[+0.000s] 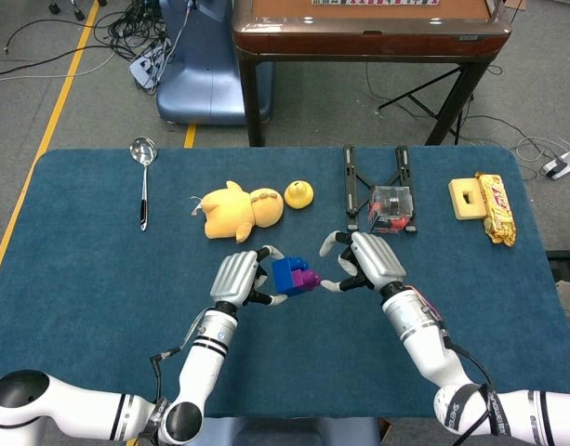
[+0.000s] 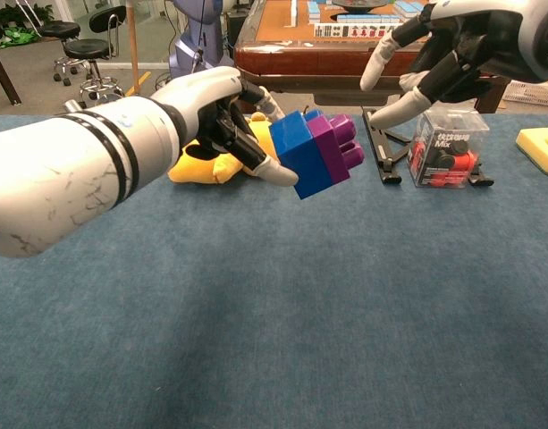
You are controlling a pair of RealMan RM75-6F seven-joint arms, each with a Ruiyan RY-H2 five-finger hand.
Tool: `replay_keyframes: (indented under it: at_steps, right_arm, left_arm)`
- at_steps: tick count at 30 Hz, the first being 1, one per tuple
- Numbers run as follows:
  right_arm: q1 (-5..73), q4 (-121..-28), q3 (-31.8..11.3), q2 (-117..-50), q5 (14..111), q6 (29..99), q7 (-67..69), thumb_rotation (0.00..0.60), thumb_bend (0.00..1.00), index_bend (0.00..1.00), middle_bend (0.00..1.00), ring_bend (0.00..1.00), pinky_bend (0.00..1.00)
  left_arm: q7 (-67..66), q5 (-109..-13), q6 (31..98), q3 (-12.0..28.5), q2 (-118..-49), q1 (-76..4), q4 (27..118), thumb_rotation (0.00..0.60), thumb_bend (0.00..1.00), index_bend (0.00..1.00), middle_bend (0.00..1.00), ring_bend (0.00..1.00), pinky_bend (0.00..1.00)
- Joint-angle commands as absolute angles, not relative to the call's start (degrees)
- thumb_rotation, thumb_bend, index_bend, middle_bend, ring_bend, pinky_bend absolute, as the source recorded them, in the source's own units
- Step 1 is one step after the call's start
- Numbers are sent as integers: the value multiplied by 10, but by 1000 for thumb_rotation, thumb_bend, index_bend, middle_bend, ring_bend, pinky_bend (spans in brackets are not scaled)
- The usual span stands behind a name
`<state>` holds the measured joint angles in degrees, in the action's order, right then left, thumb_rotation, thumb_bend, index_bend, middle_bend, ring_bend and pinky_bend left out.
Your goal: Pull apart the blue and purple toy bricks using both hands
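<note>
The blue brick (image 1: 286, 276) and the purple brick (image 1: 308, 277) are joined and held above the blue table. My left hand (image 1: 236, 276) grips the blue brick (image 2: 299, 153) from its left side, with the purple brick (image 2: 336, 147) sticking out to the right. My right hand (image 1: 370, 260) hovers just right of the purple brick, fingers spread and curved toward it, holding nothing. In the chest view the right hand (image 2: 452, 49) is above and right of the bricks, with a gap between them.
A yellow plush toy (image 1: 236, 208) and a small yellow piece (image 1: 298, 194) lie behind the bricks. A black stand (image 1: 376, 181) with a clear box (image 1: 391, 208) is at back right. A ladle (image 1: 143, 177) lies far left; a yellow block and snack bar (image 1: 483, 203) far right.
</note>
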<state>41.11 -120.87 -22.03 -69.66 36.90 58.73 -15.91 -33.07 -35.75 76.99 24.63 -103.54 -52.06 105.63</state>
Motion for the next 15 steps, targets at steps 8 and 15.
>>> replay_keyframes:
  at_steps: [8, 15]
  right_arm:
    - [440, -1210, -208, -688, 340, 591, -165, 600, 100, 485, 1000, 1000, 1000]
    - [451, -1200, -199, -686, 326, 590, -158, 600, 107, 485, 1000, 1000, 1000]
  left_arm:
    - [-332, -356, 771, 250, -1036, -523, 1059, 600, 272, 617, 1000, 1000, 1000]
    - [-332, -356, 773, 249, -1033, -522, 1063, 600, 272, 617, 1000, 1000, 1000]
